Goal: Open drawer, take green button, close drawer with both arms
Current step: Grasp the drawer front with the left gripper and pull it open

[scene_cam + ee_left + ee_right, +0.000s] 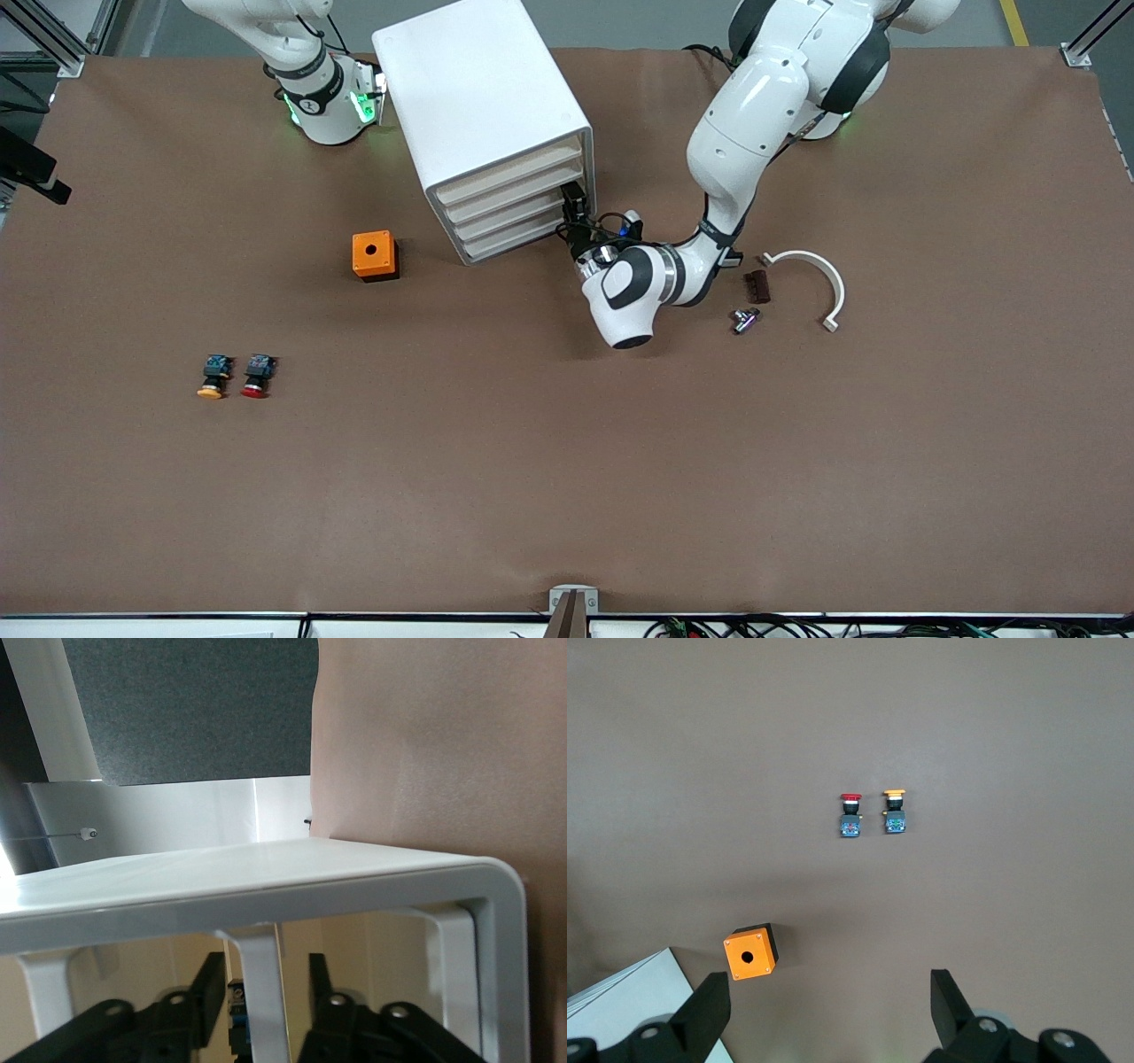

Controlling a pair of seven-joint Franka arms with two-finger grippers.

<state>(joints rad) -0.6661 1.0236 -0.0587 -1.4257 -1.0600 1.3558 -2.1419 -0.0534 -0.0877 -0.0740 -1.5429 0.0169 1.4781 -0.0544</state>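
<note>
Waiting arm: the right gripper (828,979) hangs high over the table, jaws spread wide with nothing between them. It looks down on the spare parts and one corner of the cabinet.
Spare buttons: a yellow-capped button (211,377) and a red-capped button (256,377) lie side by side toward the right arm's end, nearer the front camera than everything else.
Orange box: a small orange box (374,255) with a hole in its top sits just beside the cabinet.
Cabinet: the white four-drawer cabinet (478,97) stands turned at an angle, and all four fronts look flush.
Drawer: the lowest drawer (509,241) appears closed.
Green button: not visible anywhere on the table, so I judge it is inside that drawer. A scrap of blue shows low between the left fingers, but I cannot say what it is.
Left gripper: the left gripper (574,208) is at the cabinet's front, at the end toward the left arm. Its jaws are partly closed, one on each side of a white upright bar, with small gaps showing and no grip yet.
Key relation: the drawer front lies straight ahead of this gripper, so the left arm is far nearer. The pull should run out along the drawer's depth, toward the front camera and the left arm's end.
Odds: a dark block (757,286), a small metal part (746,319) and a white curved bracket (819,275) lie near the left arm's wrist.
</note>
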